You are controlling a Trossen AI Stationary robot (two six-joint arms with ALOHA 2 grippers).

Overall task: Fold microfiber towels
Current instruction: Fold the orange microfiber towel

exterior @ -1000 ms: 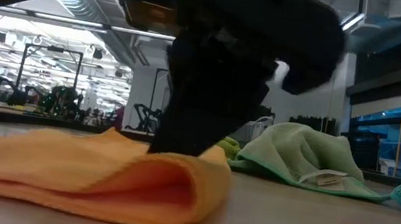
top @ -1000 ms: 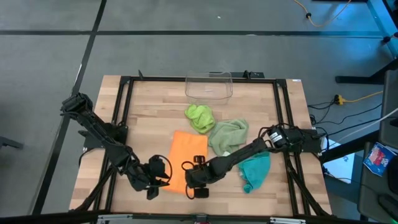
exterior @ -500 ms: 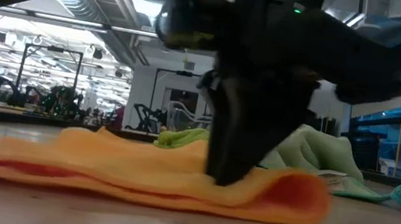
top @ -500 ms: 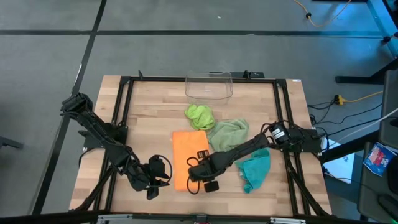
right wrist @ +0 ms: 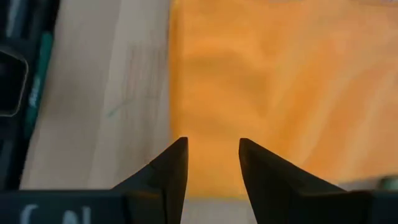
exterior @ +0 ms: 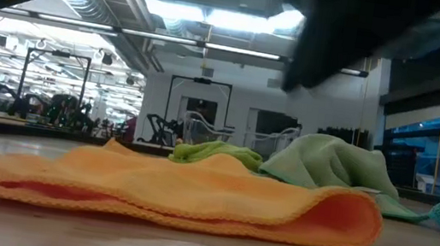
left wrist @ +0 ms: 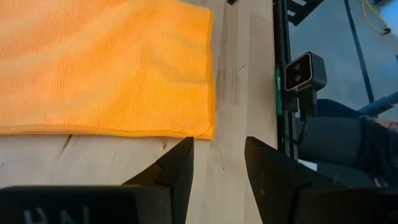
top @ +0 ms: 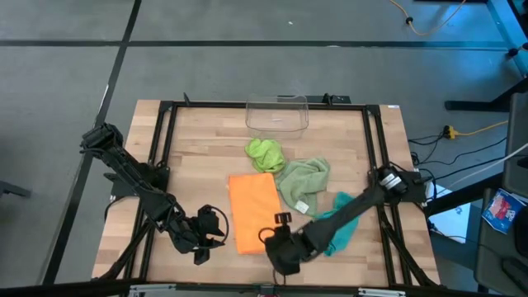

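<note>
The orange towel point(top: 254, 212) lies folded on the wooden table, its rounded fold point(exterior: 361, 221) on the table's right side. Behind it lie the lime green towel point(top: 264, 154) and the sage green towel point(top: 302, 183), with the teal towel point(top: 338, 224) to the right. My right gripper point(top: 276, 246) hangs open above the orange towel's near right part point(right wrist: 267, 81), holding nothing. My left gripper point(top: 216, 228) stands open over bare wood just off the orange towel's near left corner point(left wrist: 208, 132).
A clear plastic bin point(top: 276, 114) stands at the table's far edge. A black frame point(top: 165, 148) runs round the tabletop. Bare wood point(top: 198, 157) shows to the left of the towels and along the near edge.
My right gripper has slid across the orange towel toward the table's right edge, then risen clear of it. The towel's folded right edge has been drawn out to the right, and the towel lies wider and flatter than before.
</note>
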